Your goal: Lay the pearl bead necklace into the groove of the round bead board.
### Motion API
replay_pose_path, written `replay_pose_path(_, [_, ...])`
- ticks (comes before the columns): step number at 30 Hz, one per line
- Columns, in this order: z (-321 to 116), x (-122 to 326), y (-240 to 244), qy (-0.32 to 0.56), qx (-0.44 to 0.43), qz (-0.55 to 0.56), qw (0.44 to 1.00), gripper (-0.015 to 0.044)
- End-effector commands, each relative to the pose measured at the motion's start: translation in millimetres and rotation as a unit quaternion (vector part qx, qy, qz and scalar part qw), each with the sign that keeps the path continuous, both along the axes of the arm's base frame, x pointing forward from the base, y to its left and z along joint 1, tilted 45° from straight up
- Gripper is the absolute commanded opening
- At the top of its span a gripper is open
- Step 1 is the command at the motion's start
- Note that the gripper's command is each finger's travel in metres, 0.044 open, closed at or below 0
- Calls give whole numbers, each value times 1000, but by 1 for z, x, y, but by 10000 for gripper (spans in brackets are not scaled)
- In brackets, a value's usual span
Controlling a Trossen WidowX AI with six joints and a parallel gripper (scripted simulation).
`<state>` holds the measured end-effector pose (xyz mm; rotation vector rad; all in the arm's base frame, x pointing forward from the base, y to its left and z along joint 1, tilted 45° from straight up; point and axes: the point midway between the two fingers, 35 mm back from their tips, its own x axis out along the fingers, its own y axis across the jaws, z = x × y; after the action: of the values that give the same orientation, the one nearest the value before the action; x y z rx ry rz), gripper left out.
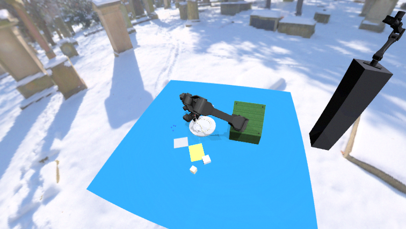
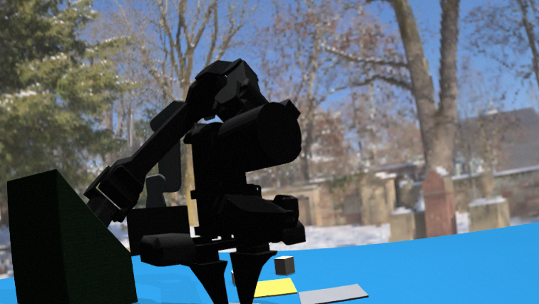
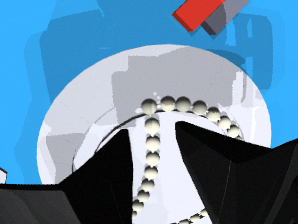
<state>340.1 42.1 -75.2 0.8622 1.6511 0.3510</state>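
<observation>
The round white bead board (image 1: 213, 126) (image 3: 80, 95) lies under my gripper. The pearl necklace (image 1: 211, 124) (image 3: 152, 143) lies on it. In the wrist view, one stretch curves along the groove at the upper right, and another bends sharply down across the inner disc. Empty groove shows at the upper left. My gripper (image 3: 152, 133) points down over the board, partly open. The crossing strand passes between its fingers with gaps on both sides, not pinched. The fingertips are cut off in the exterior view, and the fingers hide part of the necklace and groove.
A red block (image 3: 197, 14) and grey block (image 3: 225, 17) lie beyond the board. A grey square (image 1: 180, 142) (image 2: 334, 293), yellow square (image 1: 196, 152) (image 2: 276, 287) and two white cubes (image 1: 206, 159) (image 1: 193, 169) lie nearby. The arm stands on a green box (image 1: 252, 113) (image 2: 33, 241).
</observation>
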Motion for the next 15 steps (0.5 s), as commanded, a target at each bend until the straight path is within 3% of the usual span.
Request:
replay_pose_path(1, [-7,-3,6,6,4,-2,1000,120])
replay_pose_path(14, [-15,-6,15,8,4,-2,1000,120])
replay_pose_path(15, [-14,-4,13,5,1,0,1000,94])
